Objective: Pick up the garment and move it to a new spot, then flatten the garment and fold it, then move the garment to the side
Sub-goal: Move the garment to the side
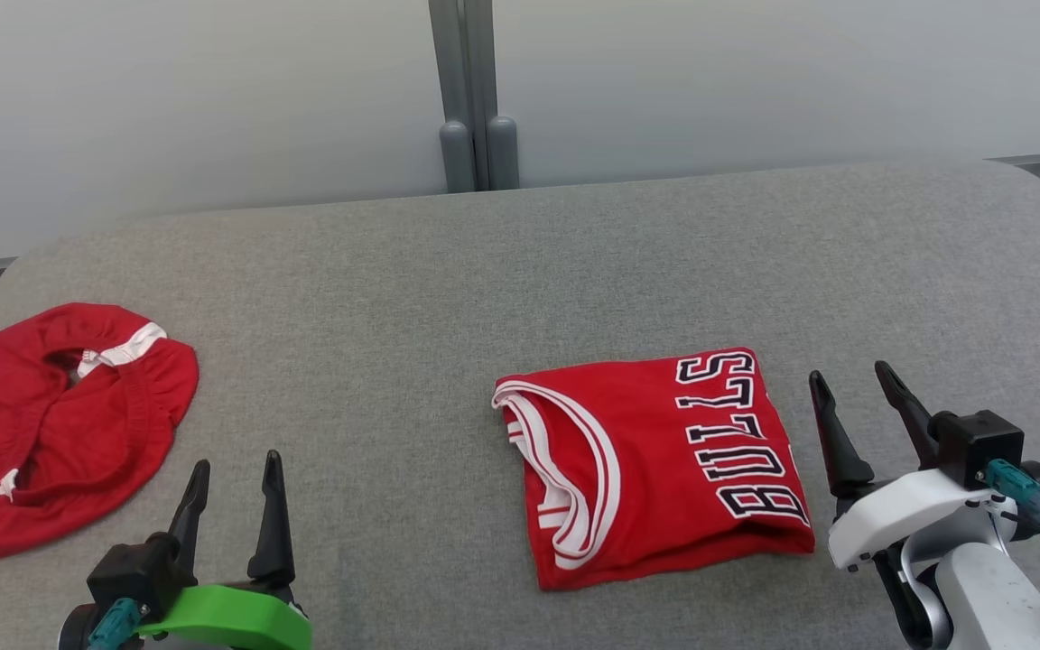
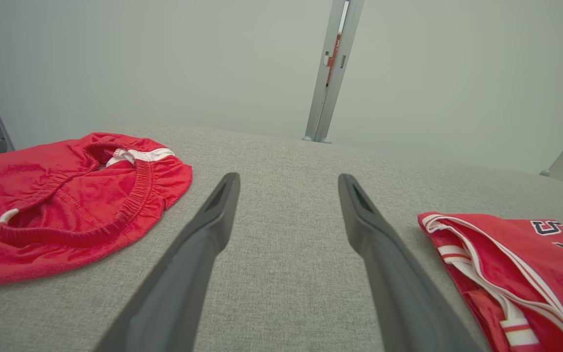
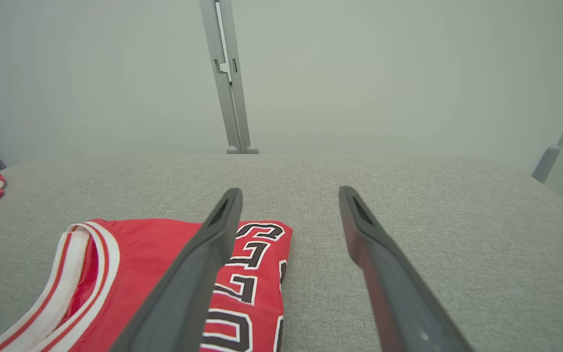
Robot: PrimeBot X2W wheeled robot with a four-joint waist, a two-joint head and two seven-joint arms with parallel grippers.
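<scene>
A red garment, a jersey with white trim and "BULLS" lettering, lies folded into a rectangle on the grey padded surface, right of centre. It also shows in the left wrist view and the right wrist view. My right gripper stands open just right of the jersey's lettered edge, empty; in its own view its left finger crosses over that edge. My left gripper is open and empty near the front edge, over bare fabric between the two red pieces.
Red shorts with white stripes lie crumpled at the far left. The grey padded table ends at a pale wall with a grey post behind. Bare surface stretches across the middle and back.
</scene>
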